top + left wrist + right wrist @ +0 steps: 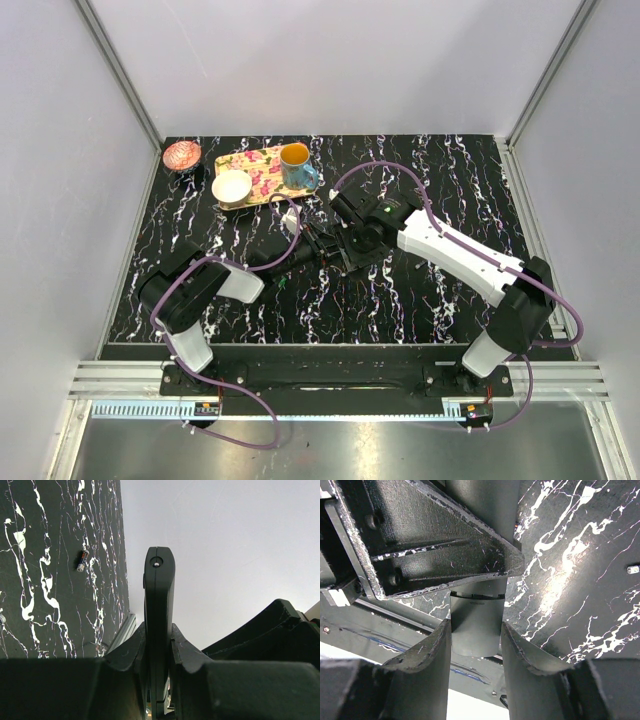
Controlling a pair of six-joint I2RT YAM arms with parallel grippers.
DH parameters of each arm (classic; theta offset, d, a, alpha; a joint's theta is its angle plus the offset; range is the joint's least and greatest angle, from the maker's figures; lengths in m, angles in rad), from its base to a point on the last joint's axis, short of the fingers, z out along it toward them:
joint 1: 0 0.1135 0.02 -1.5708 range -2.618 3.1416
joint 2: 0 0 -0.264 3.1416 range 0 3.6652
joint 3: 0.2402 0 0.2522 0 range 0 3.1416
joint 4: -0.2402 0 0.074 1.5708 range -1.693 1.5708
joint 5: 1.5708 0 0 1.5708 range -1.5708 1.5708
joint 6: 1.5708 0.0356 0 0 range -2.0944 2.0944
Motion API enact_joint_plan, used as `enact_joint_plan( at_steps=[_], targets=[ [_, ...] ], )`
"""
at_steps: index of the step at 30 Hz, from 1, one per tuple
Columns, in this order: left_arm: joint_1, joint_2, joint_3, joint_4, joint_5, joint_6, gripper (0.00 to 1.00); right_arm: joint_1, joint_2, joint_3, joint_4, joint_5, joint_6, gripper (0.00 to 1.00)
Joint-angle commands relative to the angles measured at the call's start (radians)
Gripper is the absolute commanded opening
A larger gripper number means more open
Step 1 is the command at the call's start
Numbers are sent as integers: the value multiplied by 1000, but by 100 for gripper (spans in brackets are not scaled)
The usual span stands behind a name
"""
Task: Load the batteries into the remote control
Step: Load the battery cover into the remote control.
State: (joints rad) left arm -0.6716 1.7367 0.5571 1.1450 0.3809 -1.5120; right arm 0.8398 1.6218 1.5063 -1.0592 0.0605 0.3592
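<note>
Slippage is the main worry. The left claw (159, 636) is clamped tight on the remote control (159, 592), which stands edge-on between its jaws and juts out ahead of them. The right claw (475, 639) has its jaws partway apart around the slab's other end. They look pressed to its sides, though the close view leaves that contact uncertain. If the two claws pull or twist unevenly, the remote could pivot out of one grip or shed a part. Two batteries lie on the table (30, 630), well off to the left claw's side and out of reach while both claws are occupied. Both arms reach inward and meet nose to nose over mid-table. The left wrist is rolled sideways and the right elbow is bent.
</note>
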Motion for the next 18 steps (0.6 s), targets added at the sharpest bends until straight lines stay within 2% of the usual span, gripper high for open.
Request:
enact_joint_plan(
  at_steps=[1, 10, 14, 18],
  targets=[
    [-5, -3, 33, 84, -8, -27, 0, 5, -8, 22, 5, 42, -9, 42],
    [-5, 6, 27, 99, -10, -36, 0, 5, -17, 25, 5, 42, -11, 53],
    [-5, 9, 27, 102, -11, -36, 0, 5, -20, 25, 5, 42, -11, 61],
    [-5, 14, 26, 107, -11, -37, 0, 5, -25, 29, 11, 44, -6, 63]
  ],
)
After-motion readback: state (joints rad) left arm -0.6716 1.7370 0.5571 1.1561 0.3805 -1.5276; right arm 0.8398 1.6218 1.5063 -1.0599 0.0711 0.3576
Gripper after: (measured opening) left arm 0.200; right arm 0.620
